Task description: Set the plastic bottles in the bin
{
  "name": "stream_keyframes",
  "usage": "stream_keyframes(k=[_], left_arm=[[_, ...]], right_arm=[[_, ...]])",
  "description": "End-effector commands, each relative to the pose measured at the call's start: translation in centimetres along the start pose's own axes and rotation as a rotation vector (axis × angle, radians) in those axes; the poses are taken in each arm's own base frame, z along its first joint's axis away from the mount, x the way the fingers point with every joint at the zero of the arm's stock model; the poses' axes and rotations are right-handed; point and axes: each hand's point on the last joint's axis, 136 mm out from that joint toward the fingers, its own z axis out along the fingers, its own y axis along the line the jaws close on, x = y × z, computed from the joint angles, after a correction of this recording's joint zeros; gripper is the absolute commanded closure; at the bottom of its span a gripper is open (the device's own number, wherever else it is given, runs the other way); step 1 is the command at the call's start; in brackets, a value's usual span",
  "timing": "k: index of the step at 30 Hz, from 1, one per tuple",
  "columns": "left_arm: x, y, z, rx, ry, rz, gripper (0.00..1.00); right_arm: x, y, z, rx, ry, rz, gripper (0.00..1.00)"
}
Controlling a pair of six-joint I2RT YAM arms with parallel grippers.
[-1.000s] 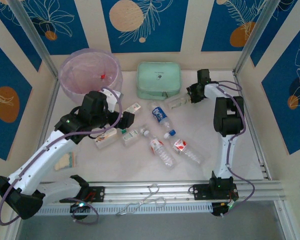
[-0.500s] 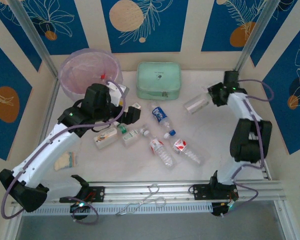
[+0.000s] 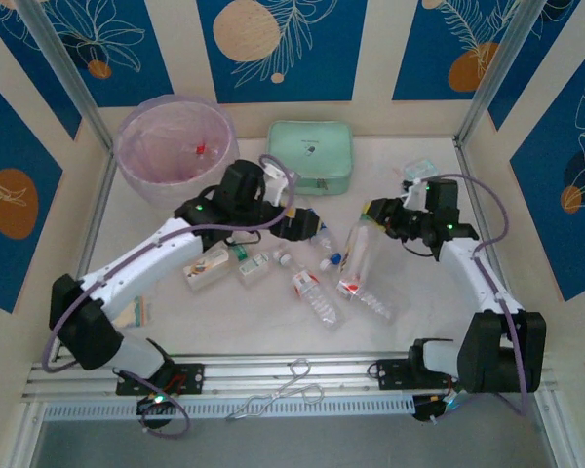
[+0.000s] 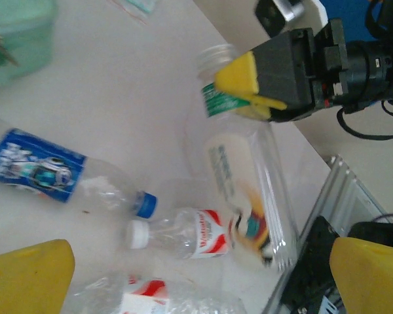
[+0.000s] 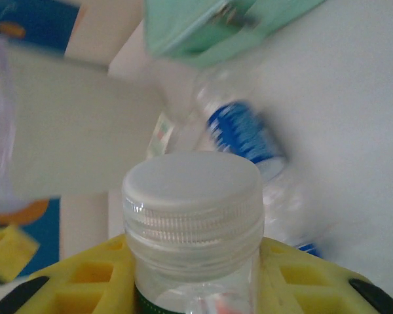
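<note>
Your right hand [image 3: 376, 216] is clamping white-capped bottle [image 3: 356, 255] at neck, axis running 12–6 | bin [image 3: 144, 175] is sitting well apart at 10 o'clock | left hand [image 3: 307, 226], gaping empty, is hovering nearer it.

- Close up: white-capped clear bottle [image 5: 192, 190], upright in frame, clamped below the cap between yellow pads [image 5: 105, 268] of right gripper [image 5: 193, 278].
- Behind: blurred blue-labelled bottle [image 5: 245, 140] lying on pale table [image 5: 354, 111].
- Top edge: mint green case [image 5: 209, 26].

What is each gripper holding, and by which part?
The right gripper grips a white-capped clear bottle at its neck, under the cap. The left gripper holds nothing.
</note>
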Motion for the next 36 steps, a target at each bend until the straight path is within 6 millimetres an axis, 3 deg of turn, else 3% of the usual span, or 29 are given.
stream_keyframes(k=[1,5,12,18,24,25,26,27,30,36], left_arm=[[-0.2,-2.7,1.8,0.093,-0.006,0.002,0.01],[1.1,-4.2,4.3,0.149,0.032,-0.014,0.01],[1.8,-4.3,7.3,0.142,0.059,-0.056,0.02],[2.4,-4.0,8.4,0.14,0.081,-0.076,0.33],[1.9,-3.8,7.7,0.111,0.064,-0.056,0.5],[1.8,-3.8,7.4,0.105,0.061,-0.052,0.51],[1.6,-3.7,7.2,0.097,0.057,-0.046,0.52],[1.4,-3.6,7.0,0.088,0.053,-0.042,0.53],[0.6,-3.6,6.2,0.067,0.037,-0.016,0.54],[-2.7,-2.1,3.2,-0.023,0.0,0.057,0.56]], right_arm=[[1.3,4.2,-0.1,-0.15,0.044,-0.092,1.0],[1.6,5.7,0.2,-0.175,0.042,-0.116,1.0],[1.7,6.5,0.5,-0.228,0.015,-0.091,1.0],[1.7,6.4,0.5,-0.223,0.006,-0.093,1.0],[1.6,5.9,0.4,-0.183,-0.003,-0.108,0.99],[1.6,5.8,0.3,-0.171,-0.007,-0.106,0.94],[1.4,5.4,0.2,-0.15,-0.019,-0.102,0.78],[1.1,5.0,-0.1,-0.127,-0.036,-0.095,0.53],[0.7,4.1,-1.4,-0.064,-0.082,-0.093,0.0],[0.0,3.0,-5.7,0.038,-0.206,-0.117,0.01]])
